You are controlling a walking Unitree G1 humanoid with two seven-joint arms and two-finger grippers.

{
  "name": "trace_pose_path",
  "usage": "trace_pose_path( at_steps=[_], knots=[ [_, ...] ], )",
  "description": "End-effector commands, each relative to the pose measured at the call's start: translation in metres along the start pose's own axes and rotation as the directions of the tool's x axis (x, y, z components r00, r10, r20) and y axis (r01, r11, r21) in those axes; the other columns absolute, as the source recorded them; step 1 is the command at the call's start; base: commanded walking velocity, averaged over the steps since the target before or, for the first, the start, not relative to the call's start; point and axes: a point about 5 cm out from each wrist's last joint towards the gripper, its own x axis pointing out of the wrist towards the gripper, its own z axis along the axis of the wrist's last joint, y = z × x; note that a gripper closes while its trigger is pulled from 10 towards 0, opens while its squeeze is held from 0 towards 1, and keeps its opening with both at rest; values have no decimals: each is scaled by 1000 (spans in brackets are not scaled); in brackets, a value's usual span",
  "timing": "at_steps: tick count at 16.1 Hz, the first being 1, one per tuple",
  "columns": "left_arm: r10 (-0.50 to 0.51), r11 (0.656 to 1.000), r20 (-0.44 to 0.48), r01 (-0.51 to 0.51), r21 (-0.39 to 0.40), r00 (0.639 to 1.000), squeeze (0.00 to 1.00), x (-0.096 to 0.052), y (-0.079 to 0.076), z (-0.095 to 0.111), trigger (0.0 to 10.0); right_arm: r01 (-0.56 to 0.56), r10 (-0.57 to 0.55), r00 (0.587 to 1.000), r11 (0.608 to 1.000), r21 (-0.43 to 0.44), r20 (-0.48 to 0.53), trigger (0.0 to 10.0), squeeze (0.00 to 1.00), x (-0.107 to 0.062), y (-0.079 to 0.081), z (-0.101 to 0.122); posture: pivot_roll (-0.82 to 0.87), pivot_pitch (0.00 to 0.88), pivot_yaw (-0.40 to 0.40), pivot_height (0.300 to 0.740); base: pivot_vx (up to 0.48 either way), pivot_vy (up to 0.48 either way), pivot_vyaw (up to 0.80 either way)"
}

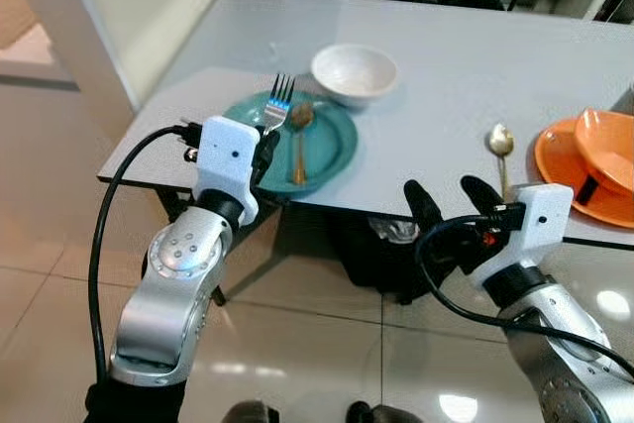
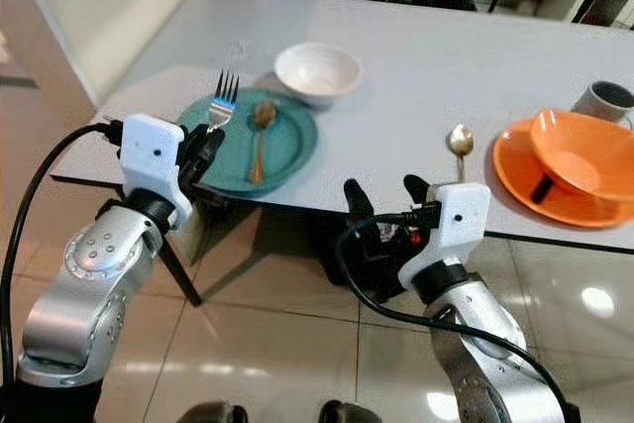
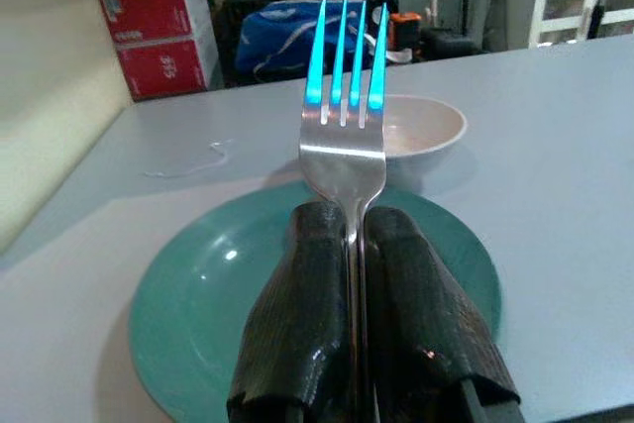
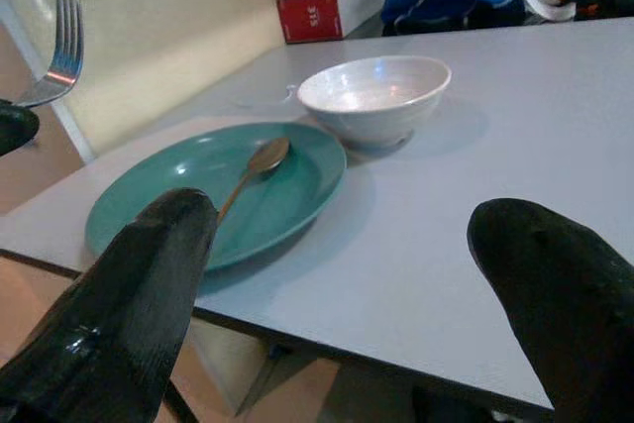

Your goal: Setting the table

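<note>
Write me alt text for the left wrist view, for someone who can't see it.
The left tool is shut on a silver fork, tines pointing up, above a green plate on a grey table. A white bowl sits just beyond the plate, with red boxes and a blue bag past the table's far edge.

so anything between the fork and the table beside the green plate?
Nothing visible. The left pincer holds the fork over the green plate's near-left rim. The bare table lies just left. The spoon lies on the plate, out of the way.
</note>
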Motion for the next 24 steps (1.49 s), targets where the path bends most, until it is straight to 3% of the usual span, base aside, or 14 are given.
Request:
trace_pose_path(
  at_steps=[1, 13, 15, 17, 19, 23, 24],
  knots=[
    [10, 1000, 16, -10, 5, 1000, 0, 1, 3, 4, 10000, -8, 8, 1000, 1000, 0, -2, 10000, 0, 0, 2, 2, 27, 99, -3, 740, 458, 0, 0],
    [0, 1000, -22, -1, -5, 1000, 0, -1, 7, 0, 10000, -38, 38, 999, 999, -2, -33, 10000, 0, -1, 5, -1, 38, 112, -5, 740, 407, 0, 0],
    [12, 1000, -115, -12, 3, 993, 0, -1, 9, -6, 10000, -61, 60, 997, 998, -13, -46, 10000, 0, -3, 6, 0, 43, 112, 1, 740, 0, 0, 0],
    [-12, 1000, -222, 12, -2, 975, 0, 2, 9, -14, 10000, -153, 152, 987, 988, -27, -52, 10000, 0, -11, 9, 5, 41, 114, 1, 740, 0, 0, 0],
    [-19, 999, -256, 11, -35, 966, 0, 4, 9, -17, 10000, -190, 189, 981, 981, -28, -48, 10000, 0, -12, 10, 7, 39, 113, 0, 740, 0, 0, 0],
    [-25, 999, -366, 10, -44, 930, 0, 22, 15, -21, 10000, -295, 292, 952, 955, -24, -86, 10000, 0, -14, 18, 7, 38, 112, -2, 740, 0, 0, 0],
    [-22, 1000, -429, 18, -14, 903, 0, 26, 16, -30, 10000, -330, 325, 938, 944, -17, -119, 10000, 0, -16, 22, 3, 34, 114, 3, 740, 0, 0, 0]
  ],
)
